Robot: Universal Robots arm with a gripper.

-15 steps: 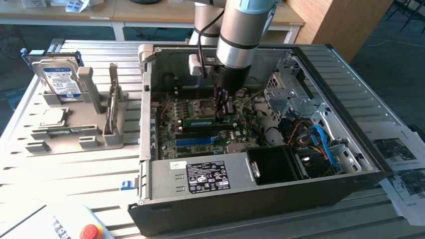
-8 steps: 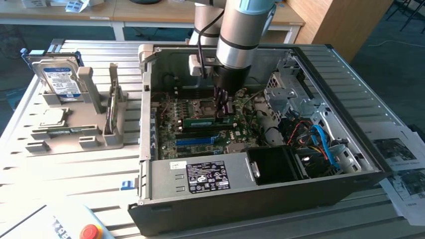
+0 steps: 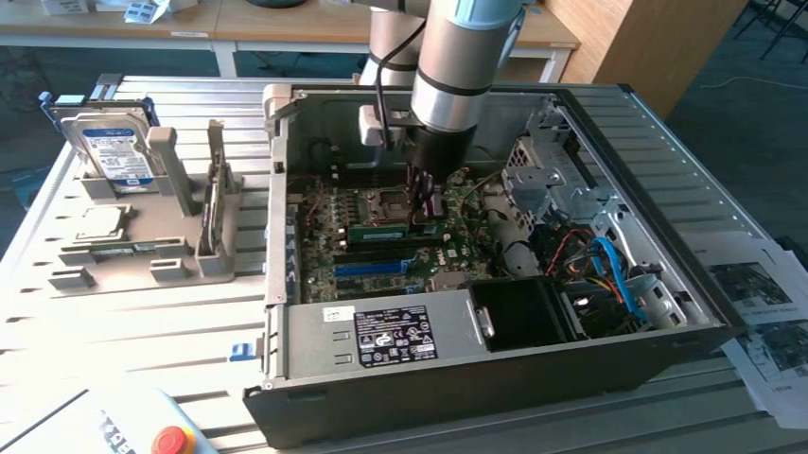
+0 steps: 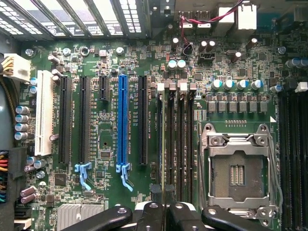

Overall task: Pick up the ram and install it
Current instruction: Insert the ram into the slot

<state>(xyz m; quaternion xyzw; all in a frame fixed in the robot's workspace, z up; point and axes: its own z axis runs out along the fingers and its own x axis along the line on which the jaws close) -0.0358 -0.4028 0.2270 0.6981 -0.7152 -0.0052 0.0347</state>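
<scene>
We see the end effector [image 3: 422, 210] pinched narrow on the ram [image 3: 378, 231] at the memory slots [image 4: 180, 139] inside the open case [image 3: 505, 388]. The CPU socket [image 4: 238, 168] lies just beside, the blue slot [image 4: 122, 125] near, and the cables [image 3: 606, 263] apart.

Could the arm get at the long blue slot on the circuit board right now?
Probably yes. The case is open on top, the arm hangs right over the board, and nothing lies across the blue slot.

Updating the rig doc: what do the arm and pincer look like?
The arm is a silver-grey cylinder with a light blue joint cap and a black band, a white block beside its wrist. The pincer is black, with linkage bars joined by silver bolts.
</scene>
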